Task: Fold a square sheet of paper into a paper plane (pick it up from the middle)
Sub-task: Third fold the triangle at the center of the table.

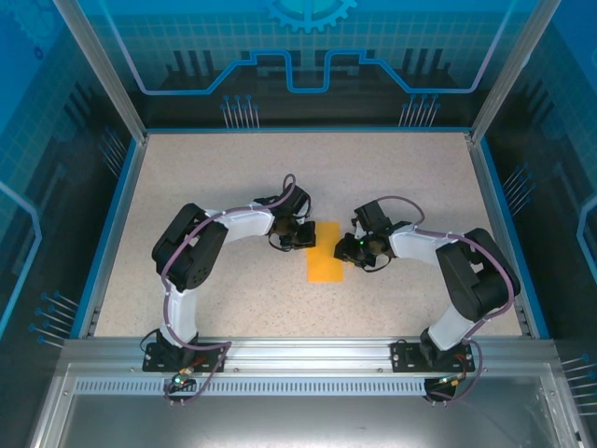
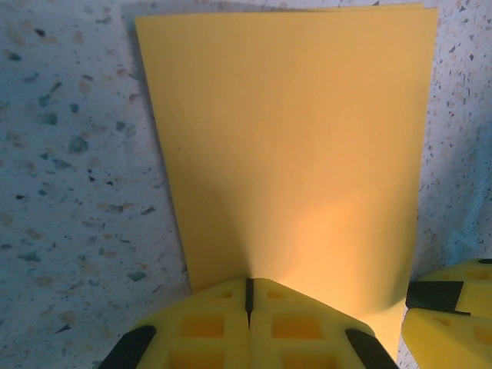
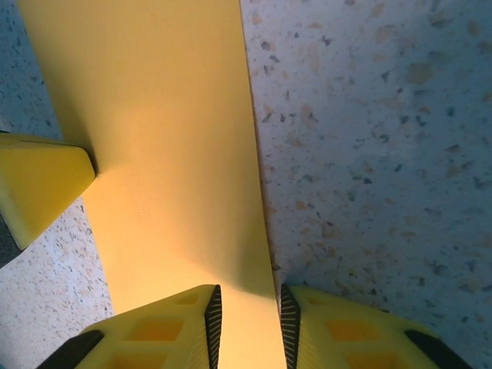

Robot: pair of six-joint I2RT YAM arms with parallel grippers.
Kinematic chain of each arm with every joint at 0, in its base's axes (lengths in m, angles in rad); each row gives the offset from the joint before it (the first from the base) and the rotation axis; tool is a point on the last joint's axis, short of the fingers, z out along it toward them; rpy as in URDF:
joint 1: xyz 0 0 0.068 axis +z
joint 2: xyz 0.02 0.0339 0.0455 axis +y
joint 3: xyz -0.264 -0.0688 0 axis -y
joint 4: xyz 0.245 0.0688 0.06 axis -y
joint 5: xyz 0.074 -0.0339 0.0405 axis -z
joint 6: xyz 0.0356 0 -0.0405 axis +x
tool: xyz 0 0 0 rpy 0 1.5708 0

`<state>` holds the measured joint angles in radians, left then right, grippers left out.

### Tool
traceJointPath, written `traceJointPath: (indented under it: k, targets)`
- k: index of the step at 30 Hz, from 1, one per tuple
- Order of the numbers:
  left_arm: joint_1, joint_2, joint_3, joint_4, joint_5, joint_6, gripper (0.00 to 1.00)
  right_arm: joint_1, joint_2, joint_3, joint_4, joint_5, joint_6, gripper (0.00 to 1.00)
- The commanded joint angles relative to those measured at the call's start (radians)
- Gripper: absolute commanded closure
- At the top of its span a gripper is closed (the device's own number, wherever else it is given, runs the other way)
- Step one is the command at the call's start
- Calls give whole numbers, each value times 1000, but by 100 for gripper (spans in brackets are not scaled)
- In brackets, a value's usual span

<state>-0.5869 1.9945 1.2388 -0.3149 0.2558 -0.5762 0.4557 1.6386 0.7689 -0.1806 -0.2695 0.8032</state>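
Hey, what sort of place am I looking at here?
Probably a robot lab work cell: a speckled table enclosed by aluminium framing and blue printed panels, with two arms bolted at its near edge.

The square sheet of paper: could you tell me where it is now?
The square sheet of paper lies on the table in the top view, between the left gripper and the right gripper.
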Motion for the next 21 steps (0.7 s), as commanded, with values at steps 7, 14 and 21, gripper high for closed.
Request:
traceJointPath:
  k: [7, 14, 21]
  targets:
    - [3, 33, -39, -68, -27, 9, 94, 22, -12, -44, 76, -102, 26, 72]
    - [3, 29, -40, -67, -26, 10, 94, -3, -36, -78, 147, -140, 81, 68]
    - [3, 27, -40, -68, -26, 9, 93, -43, -19, -123, 314, -232, 161, 62]
